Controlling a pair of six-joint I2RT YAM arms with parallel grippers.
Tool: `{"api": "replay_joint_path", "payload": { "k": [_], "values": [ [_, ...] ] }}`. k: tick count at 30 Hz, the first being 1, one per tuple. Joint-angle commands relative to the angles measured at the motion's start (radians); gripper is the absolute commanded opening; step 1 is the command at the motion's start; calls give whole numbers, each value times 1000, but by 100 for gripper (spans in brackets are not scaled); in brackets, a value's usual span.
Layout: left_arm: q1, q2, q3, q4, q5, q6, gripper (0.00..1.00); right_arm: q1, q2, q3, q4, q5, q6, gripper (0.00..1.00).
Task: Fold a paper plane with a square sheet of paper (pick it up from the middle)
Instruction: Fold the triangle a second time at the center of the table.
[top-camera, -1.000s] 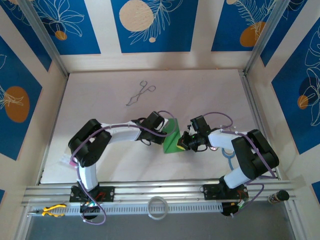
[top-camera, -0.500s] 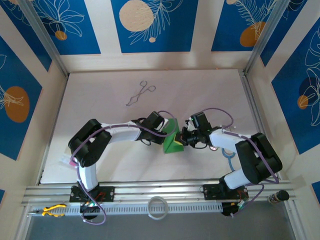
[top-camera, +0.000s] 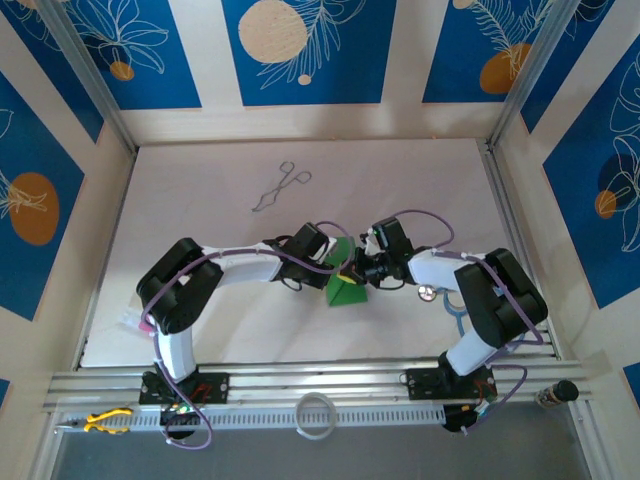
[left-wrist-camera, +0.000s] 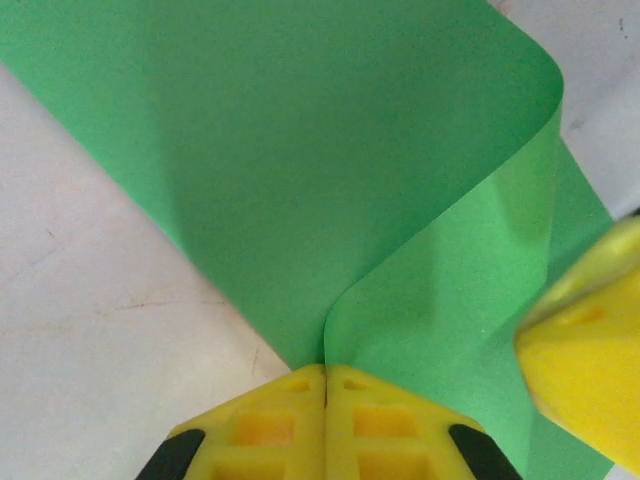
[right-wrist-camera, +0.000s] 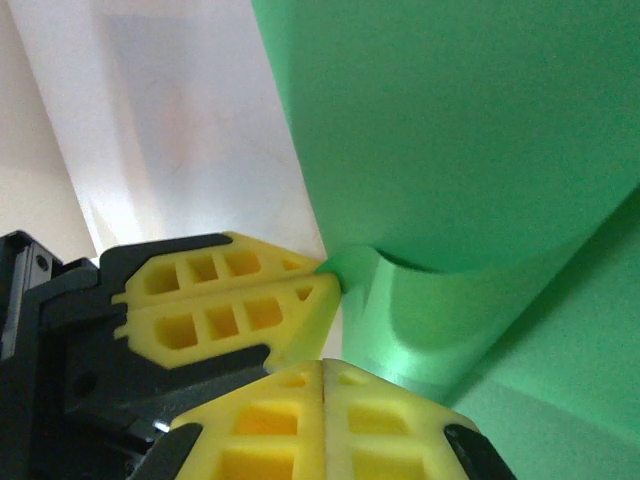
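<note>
The square sheet of paper (top-camera: 345, 290) is bright green and stands curled over itself in the middle of the table, between my two grippers. My left gripper (top-camera: 338, 268) is shut on it: in the left wrist view an edge of the sheet (left-wrist-camera: 300, 150) runs straight into the closed seam of the yellow fingertips (left-wrist-camera: 326, 372). My right gripper (top-camera: 357, 275) is shut, its tips (right-wrist-camera: 322, 365) right beside the rolled fold (right-wrist-camera: 450, 130), and no paper shows in its seam. The left gripper (right-wrist-camera: 325, 275) pinches a corner just above. One right finger (left-wrist-camera: 585, 350) hangs over the sheet.
Thin metal forceps (top-camera: 280, 187) lie at the back of the white table (top-camera: 200, 200). A small pink item (top-camera: 130, 320) sits at the left edge. A bluish ring (top-camera: 455, 315) lies by the right arm. Yellow pliers (top-camera: 105, 422) and a white ring (top-camera: 318, 415) rest on the front rail.
My right gripper has swung left, up against the paper and the left gripper. The green sheet has kept about the same outline and place. The left arm has held still.
</note>
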Motion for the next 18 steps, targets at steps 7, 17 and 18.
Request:
{"api": "replay_joint_path", "payload": {
  "k": [7,17,18],
  "values": [
    [11,22,6,-18,15,14,0,-4,52,-13,-11,17,-1,0],
    [11,22,20,-24,11,13,0,-19,81,-78,27,31,10,0],
    [12,20,21,-26,9,11,0,-19,83,-79,26,31,11,0]
  ]
}}
